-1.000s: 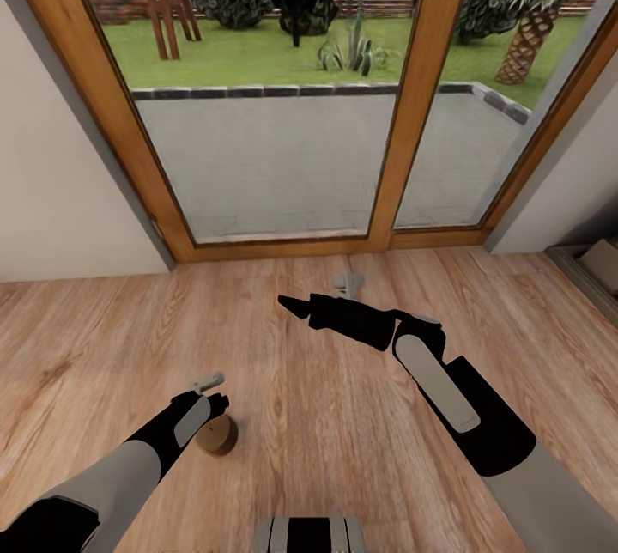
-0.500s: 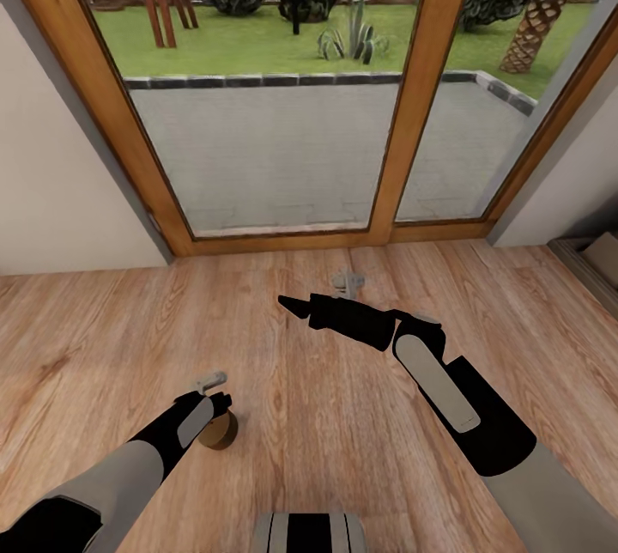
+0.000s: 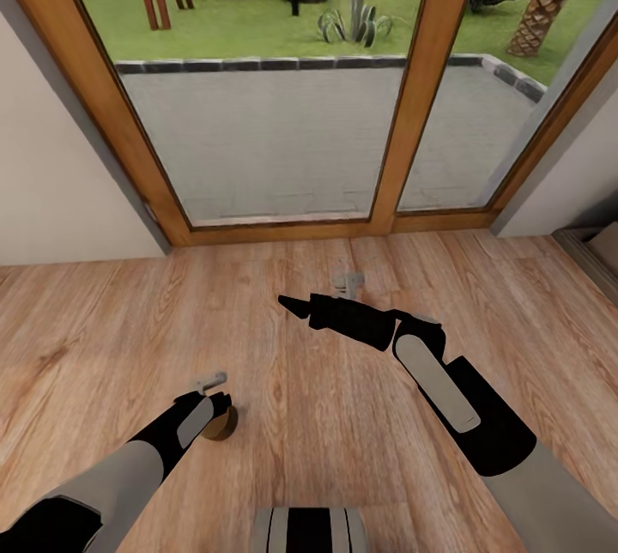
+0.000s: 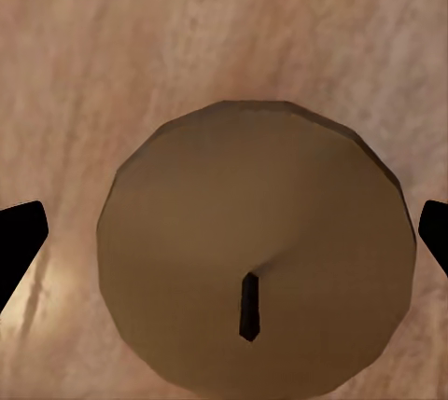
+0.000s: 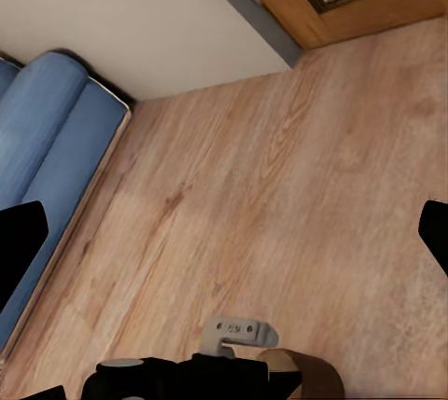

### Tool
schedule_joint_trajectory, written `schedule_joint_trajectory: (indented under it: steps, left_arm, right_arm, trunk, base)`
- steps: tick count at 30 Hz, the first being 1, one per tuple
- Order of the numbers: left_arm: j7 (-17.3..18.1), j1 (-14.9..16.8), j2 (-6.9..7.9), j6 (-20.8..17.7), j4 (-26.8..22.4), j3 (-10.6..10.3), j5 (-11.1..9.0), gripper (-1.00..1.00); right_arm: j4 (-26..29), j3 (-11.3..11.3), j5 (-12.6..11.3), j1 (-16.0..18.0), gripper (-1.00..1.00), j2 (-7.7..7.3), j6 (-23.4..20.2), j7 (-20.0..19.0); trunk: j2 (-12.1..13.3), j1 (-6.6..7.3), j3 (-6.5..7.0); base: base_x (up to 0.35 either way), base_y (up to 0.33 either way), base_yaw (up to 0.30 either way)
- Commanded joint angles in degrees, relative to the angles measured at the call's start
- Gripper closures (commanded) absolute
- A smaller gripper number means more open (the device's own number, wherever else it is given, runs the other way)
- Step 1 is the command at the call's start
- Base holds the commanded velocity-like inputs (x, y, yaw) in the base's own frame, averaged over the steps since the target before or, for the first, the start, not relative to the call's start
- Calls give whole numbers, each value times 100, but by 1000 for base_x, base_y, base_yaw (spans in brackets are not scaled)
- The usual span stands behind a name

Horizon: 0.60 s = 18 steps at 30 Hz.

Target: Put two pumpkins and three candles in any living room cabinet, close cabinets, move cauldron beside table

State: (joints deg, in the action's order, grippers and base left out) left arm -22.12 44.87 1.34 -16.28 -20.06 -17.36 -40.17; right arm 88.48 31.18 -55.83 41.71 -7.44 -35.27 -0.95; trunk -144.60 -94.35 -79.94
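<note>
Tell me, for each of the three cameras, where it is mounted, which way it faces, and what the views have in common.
Head view: on the head, looking forward and down at the wooden floor and glass doors; both arms show, left gripper over a candle.
Left wrist view: looking straight down on the candle, fingertips at each side.
Right wrist view: looking across the floor toward a blue sofa; left gripper shows.
Shared: candle and floor appear in all three.

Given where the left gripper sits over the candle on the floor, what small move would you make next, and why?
Probably lower the left gripper and close: its open fingertips flank the upright candle without touching it.
</note>
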Motion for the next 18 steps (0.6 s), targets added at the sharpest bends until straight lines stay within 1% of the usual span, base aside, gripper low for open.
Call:
schedule_joint_trajectory:
  steps: [1, 6, 11, 18]
  left_arm:
    - [-42, 2, 6, -25, -15, -48, -44, -100]
    - [-41, 1, 3, -25, -15, -54, -43, -100]
    - [-40, 4, 4, -25, -15, -142, -43, -100]
    - [-39, 4, 0, -25, -15, -164, -44, -100]
  right_arm:
    - [2, 2, 2, 4, -100, -3, -15, -10]
    - [2, 2, 2, 4, -100, -3, -15, -9]
    - [2, 2, 2, 4, -100, -3, -15, -7]
    - [2, 2, 2, 4, -100, -3, -15, -5]
  trunk:
    - [-2, 1, -5]
    - [-2, 1, -5]
    - [-2, 1, -5]
    - [-11, -17, -160]
  base:
    - [0, 0, 0]
    - [0, 0, 0]
    - [0, 0, 0]
    - [0, 0, 0]
